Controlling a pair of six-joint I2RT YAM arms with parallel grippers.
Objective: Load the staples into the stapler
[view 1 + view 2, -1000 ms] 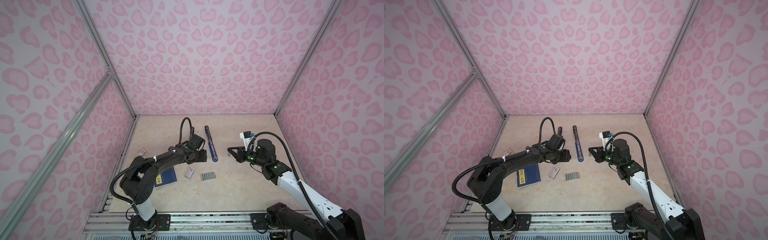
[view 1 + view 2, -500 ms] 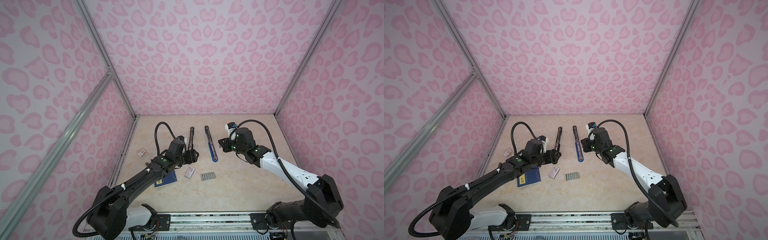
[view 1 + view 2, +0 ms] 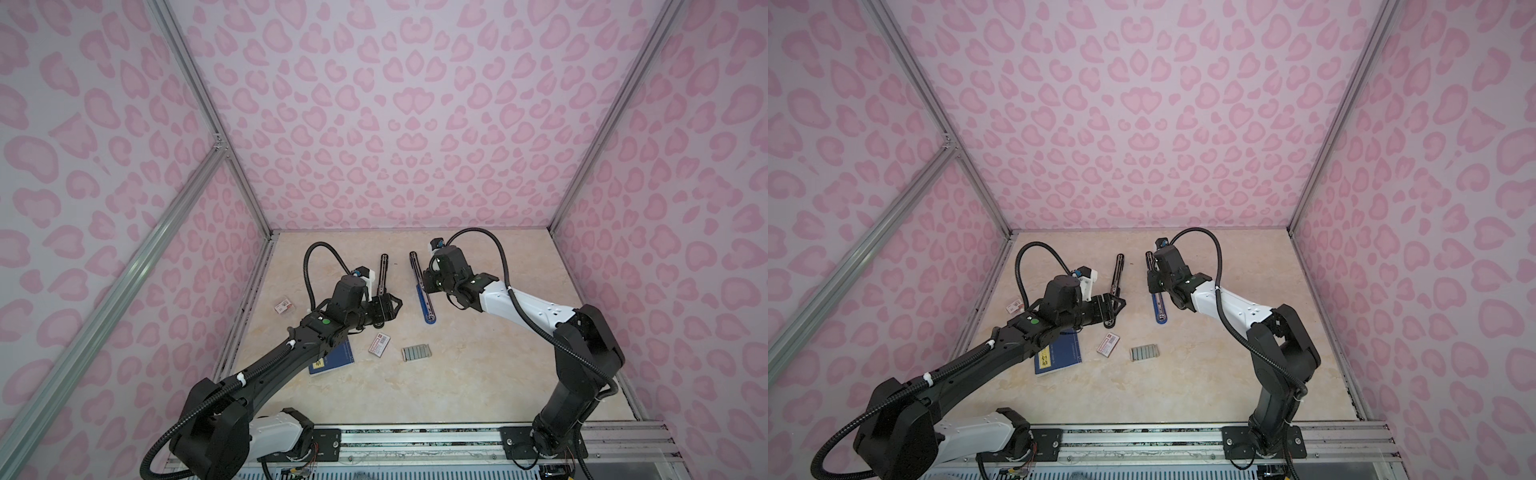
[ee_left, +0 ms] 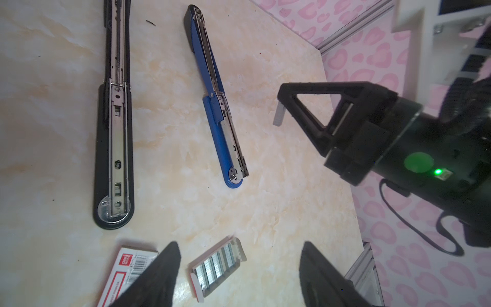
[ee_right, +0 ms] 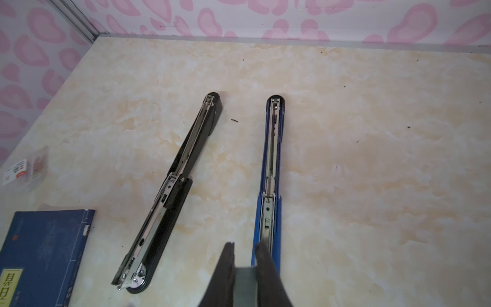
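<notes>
Two staplers lie opened flat, a black stapler and a blue stapler. The staples lie as side-by-side strips in a small tray nearer the front. My right gripper is shut on a grey strip of staples, just above the blue stapler's middle. My left gripper hangs open and holds nothing, over the black stapler's near end.
A white-and-red cardboard box lies left of the staples. A blue booklet lies partly under my left arm. Another small box sits near the left wall. Pink walls close the table on three sides.
My right gripper has moved left and back with its strip, from beside the blue stapler to over it. My left gripper stays by the black stapler, its jaws a little wider.
</notes>
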